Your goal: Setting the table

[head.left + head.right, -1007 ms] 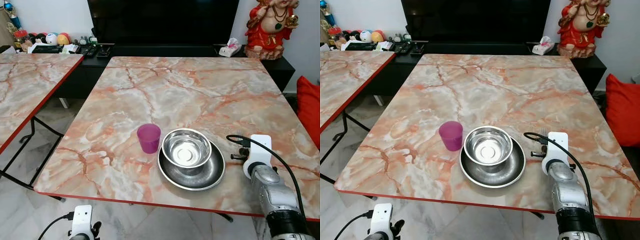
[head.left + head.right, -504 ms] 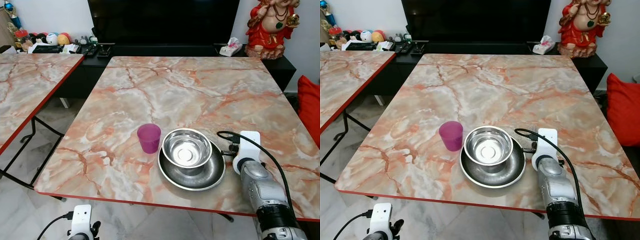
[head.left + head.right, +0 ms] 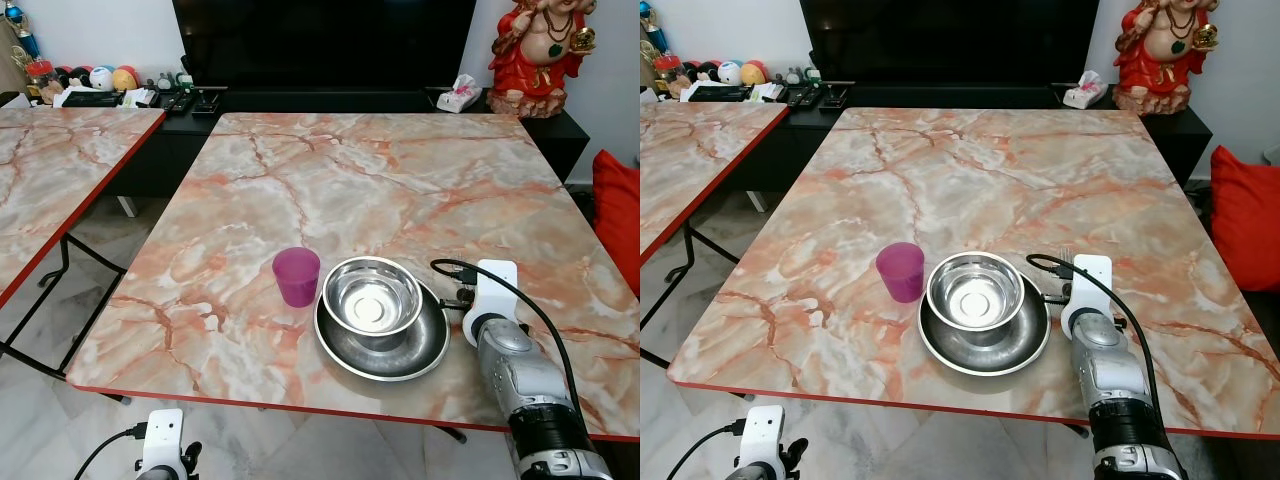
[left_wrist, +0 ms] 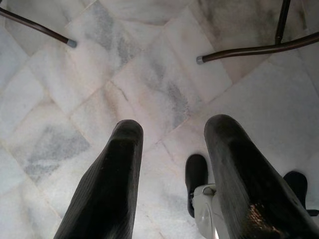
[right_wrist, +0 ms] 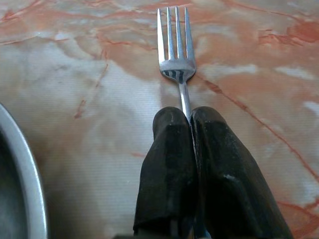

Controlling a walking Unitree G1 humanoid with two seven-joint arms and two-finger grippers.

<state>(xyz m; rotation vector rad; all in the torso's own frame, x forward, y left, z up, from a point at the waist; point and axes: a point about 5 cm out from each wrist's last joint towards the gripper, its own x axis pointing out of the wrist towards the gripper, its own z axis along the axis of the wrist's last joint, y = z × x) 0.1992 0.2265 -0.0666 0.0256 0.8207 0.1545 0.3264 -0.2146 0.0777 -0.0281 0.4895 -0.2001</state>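
A steel bowl (image 3: 371, 297) sits in a steel plate (image 3: 382, 338) on the marble table (image 3: 380, 190), with a purple cup (image 3: 296, 275) just left of them. My right gripper (image 5: 188, 119) is shut on a metal fork (image 5: 175, 42), whose tines point away over the tabletop just right of the plate's rim (image 5: 22, 179). The right arm (image 3: 1102, 360) reaches over the table's front edge, and the fork tines (image 3: 1068, 255) peek out beyond its wrist camera. My left gripper (image 4: 172, 149) hangs open over the floor below the table.
A second marble table (image 3: 50, 170) stands to the left. A black TV console (image 3: 330, 100) with small items lines the back wall, a red statue (image 3: 535, 55) at its right end. A red cushion (image 3: 618, 215) lies at the far right. Table legs (image 4: 249, 50) cross the tiled floor.
My right arm has moved left with the fork, from farther right of the plate to just beside its rim. The left arm is still.
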